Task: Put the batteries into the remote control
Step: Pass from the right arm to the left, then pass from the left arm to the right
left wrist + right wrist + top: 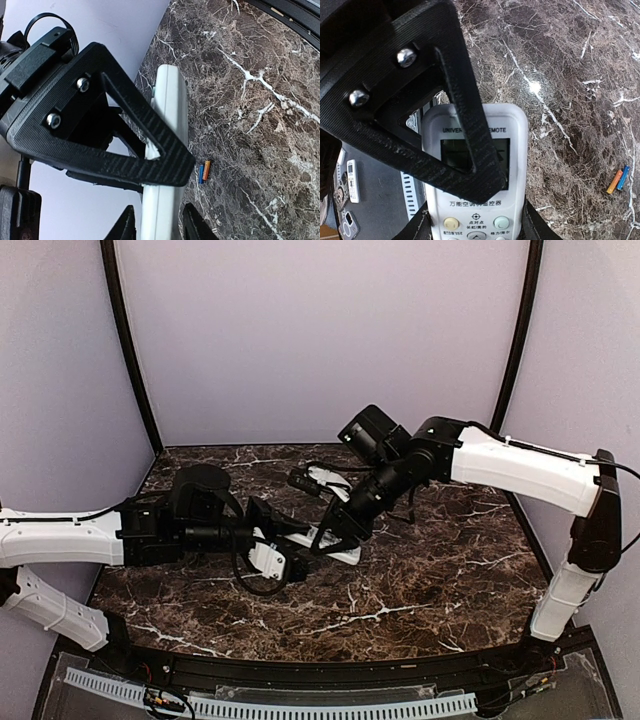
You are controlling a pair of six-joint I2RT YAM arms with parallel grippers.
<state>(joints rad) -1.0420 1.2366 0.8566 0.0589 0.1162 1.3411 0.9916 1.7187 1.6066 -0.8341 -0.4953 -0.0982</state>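
Holding the remote control (475,206), the right gripper (330,538) has its jaws closed on it. The button face is turned to the right wrist camera and the display end points away from that wrist, out over the marble table (430,580). From above, the remote's long axis runs roughly left to right near the table's middle. The left gripper (296,560) meets it from the left, one finger (150,165) crossing its thin edge; whether those jaws pinch it cannot be told. The orange battery (614,182) and blue battery (623,177) lie touching, side by side, apart from the remote, with open marble around them.
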